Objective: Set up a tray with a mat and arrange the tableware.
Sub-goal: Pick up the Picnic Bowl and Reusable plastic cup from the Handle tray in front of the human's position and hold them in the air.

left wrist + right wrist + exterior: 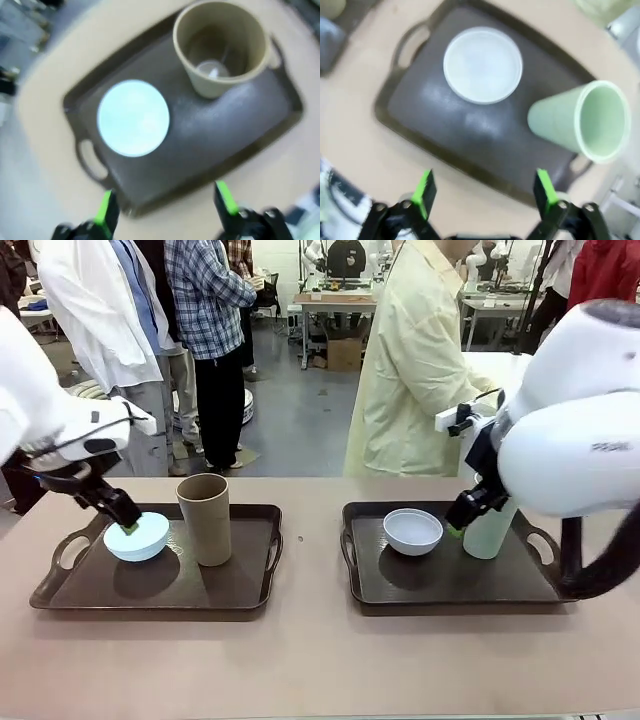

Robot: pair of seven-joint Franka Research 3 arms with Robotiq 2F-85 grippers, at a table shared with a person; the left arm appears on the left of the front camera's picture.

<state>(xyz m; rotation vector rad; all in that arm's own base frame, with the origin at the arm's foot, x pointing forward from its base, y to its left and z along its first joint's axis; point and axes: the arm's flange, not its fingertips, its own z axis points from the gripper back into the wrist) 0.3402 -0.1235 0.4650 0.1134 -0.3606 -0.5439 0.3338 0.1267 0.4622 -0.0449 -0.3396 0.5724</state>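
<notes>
One worktop: it carried two dark trays side by side, well apart, and a person stood at its far side.
left tray: it held one cup and one bowl; we could not tell whether a mat lined it.
right tray: it likewise held one cup and one bowl.
tan-brown cup: it stood upright mid-tray, just beside the bowl.
pale green cup: it stood upright towards the right end of its tray.
pale blue bowl: it sat at the left end of the left tray.
greyish white bowl: it sat near the middle of the right tray.
left tool: we found it spread wide and empty, hanging above the tray close to the pale blue bowl.
right tool: it was spread and empty too, close beside the pale green cup.
risk: we judged the tall cups the weak point. A sideways sweep by either tool could topple one, the pale green cup first. A one-sided pinch on a rim could skid a bowl across its tray.
</notes>
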